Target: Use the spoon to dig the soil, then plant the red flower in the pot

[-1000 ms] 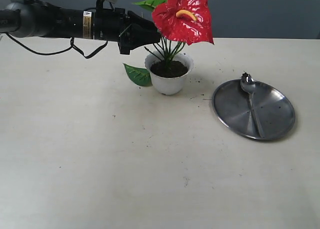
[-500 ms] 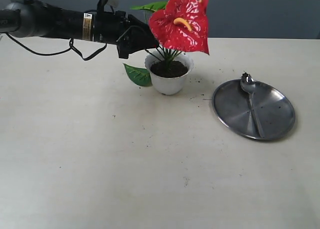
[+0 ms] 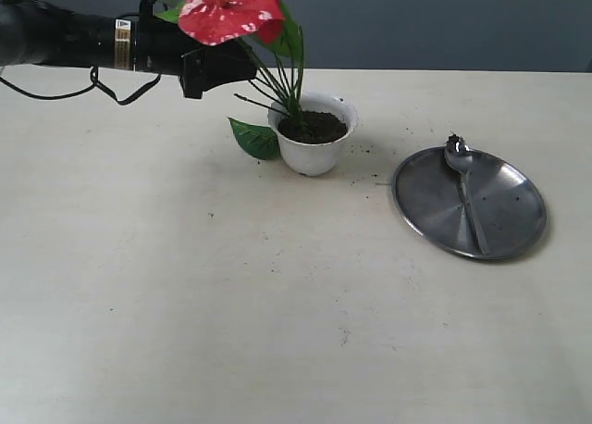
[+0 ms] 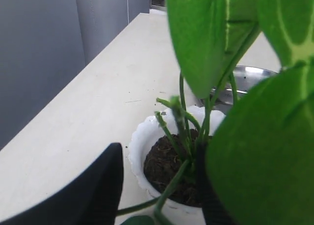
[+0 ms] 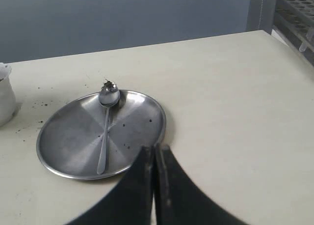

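Note:
The white pot (image 3: 313, 155) stands at the table's back middle, filled with dark soil (image 3: 314, 126). The red flower (image 3: 231, 7) is rooted in it, and its stems lean left so the bloom hangs over my left gripper (image 3: 231, 72). In the left wrist view that gripper (image 4: 158, 156) is open; its dark fingers (image 4: 100, 185) flank the green stems above the pot (image 4: 140, 146) and soil (image 4: 164, 166), without pinching them. The spoon (image 3: 462, 188) lies on the steel plate (image 3: 509, 230). My right gripper (image 5: 156, 149) is shut and empty, near the plate (image 5: 68, 136) and spoon (image 5: 105, 131).
A green leaf (image 3: 256, 139) rests on the table against the pot's left side. Soil crumbs are scattered between pot and plate. Big green leaves (image 4: 211, 33) block much of the left wrist view. The pot's edge (image 5: 4, 97) shows in the right wrist view.
My left arm has drawn back to the left. The flower has swung from leaning right over the pot to leaning left, its bloom now above the gripper.

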Available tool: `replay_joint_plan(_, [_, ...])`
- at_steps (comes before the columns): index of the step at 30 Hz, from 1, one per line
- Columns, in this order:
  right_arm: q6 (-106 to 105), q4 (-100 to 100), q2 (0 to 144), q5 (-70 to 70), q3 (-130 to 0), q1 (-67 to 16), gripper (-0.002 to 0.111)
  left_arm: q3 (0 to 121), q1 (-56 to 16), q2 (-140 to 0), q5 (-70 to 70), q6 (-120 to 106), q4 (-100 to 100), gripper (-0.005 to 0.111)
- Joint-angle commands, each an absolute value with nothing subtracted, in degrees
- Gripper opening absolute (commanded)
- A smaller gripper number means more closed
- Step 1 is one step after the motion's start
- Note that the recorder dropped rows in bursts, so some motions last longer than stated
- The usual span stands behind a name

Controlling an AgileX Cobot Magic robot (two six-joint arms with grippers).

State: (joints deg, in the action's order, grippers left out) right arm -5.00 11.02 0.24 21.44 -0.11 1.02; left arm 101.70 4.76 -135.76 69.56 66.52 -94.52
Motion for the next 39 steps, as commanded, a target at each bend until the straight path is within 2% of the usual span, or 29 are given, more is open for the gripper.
replay_joint_plan(1, [-5.2, 11.0, 0.0, 20.8, 0.0, 1.2, 0.000, 101.6, 4.1, -135.7, 70.0, 66.6, -92.2, 0.045])
replay_joint_plan(18, [-5.2, 11.0, 0.0, 20.8, 0.0, 1.2, 0.000, 101.6, -0.7, -136.9, 70.0, 64.0, -86.8, 0.045])
replay_joint_plan(19, [-5.2, 11.0, 0.0, 20.8, 0.0, 1.2, 0.000, 101.6, -0.7, -136.9, 70.0, 63.9, -86.2, 0.043])
replay_joint_plan(22, [-5.2, 11.0, 0.0, 20.8, 0.0, 1.2, 0.000, 101.6, -0.8, -136.9, 70.0, 63.9, -85.8, 0.022])
replay_joint_plan(27, [-5.2, 11.0, 0.0, 20.8, 0.0, 1.2, 0.000, 101.6, -2.3, -136.9, 70.0, 63.9, -85.7, 0.010])
replay_joint_plan(28, [-5.2, 11.0, 0.0, 20.8, 0.0, 1.2, 0.000, 101.6, -2.5, -136.9, 70.0, 63.9, -85.7, 0.000])
replay_joint_plan(39, [-5.2, 11.0, 0.0, 20.8, 0.0, 1.2, 0.000, 101.6, -3.0, -136.9, 68.9, 63.8, -84.9, 0.000])
